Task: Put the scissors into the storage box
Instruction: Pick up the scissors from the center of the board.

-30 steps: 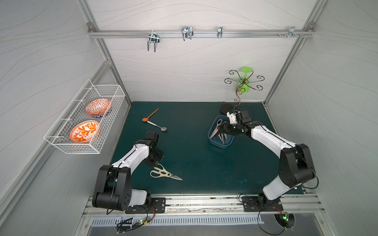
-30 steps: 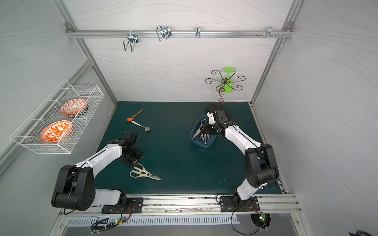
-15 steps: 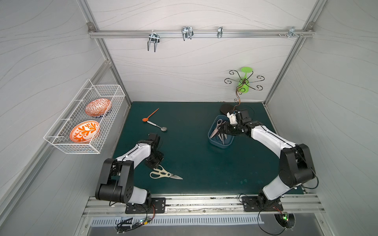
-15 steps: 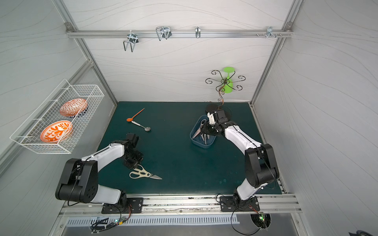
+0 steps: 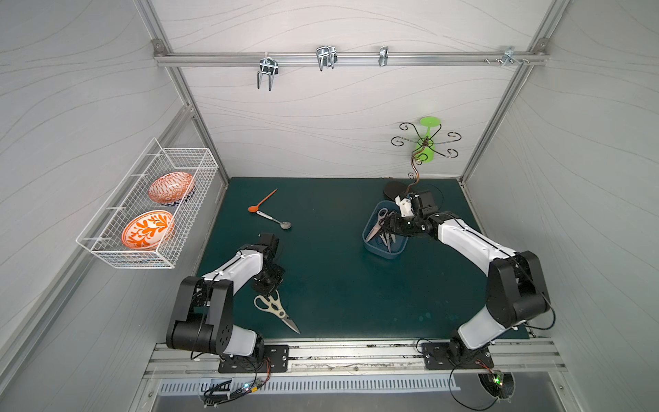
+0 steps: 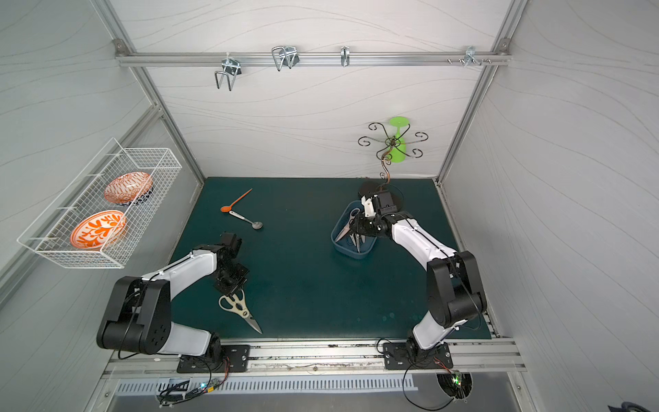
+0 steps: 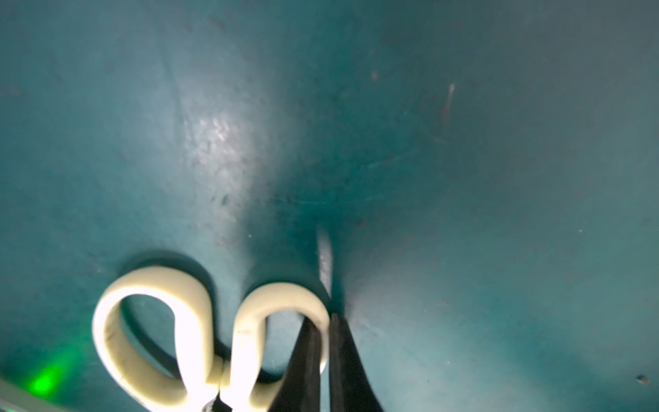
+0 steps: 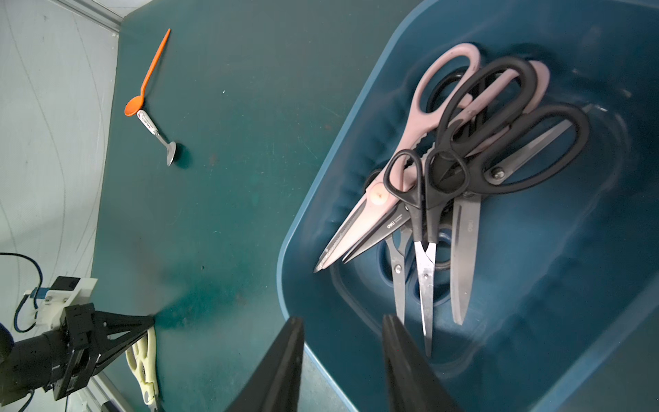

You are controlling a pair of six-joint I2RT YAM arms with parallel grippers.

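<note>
**Item 1. Cream-handled shears**. The one pair outside the box. They lie flat on the surface near its front edge, on the left arm's side. The blades are closed and point toward the front. Well apart from the box.

**Item 2. Left jaws.** Closed narrow on the rim of one handle loop of the shears. In the left wrist view one of the fingers sits inside the loop and its partner outside. The shears appear to rest on the surface, not yet raised.

**Item 3. Storage box**. Dark blue tub toward the back right. It holds a crossed heap of scissors: one pink-handled pair and several black-handled. The heap lies to one side, and the floor beside it is bare.

**Item 4. Right jaws.** Partly open and holding nothing, hanging over the box's rim.

**Item 5. Orange spoon** and **metal spoon**. Back left, ends close together. Not for the box.

**Handling note.**
- A pinch on one loop is far from the middle of the shears, so the blades will likely swing down on lifting.
- Raise slowly and keep the pinch firm.
- Carry high enough to clear the box wall.
- Lower the shears lengthwise onto the bare floor.
- The right arm had best move clear of the box first.
</note>
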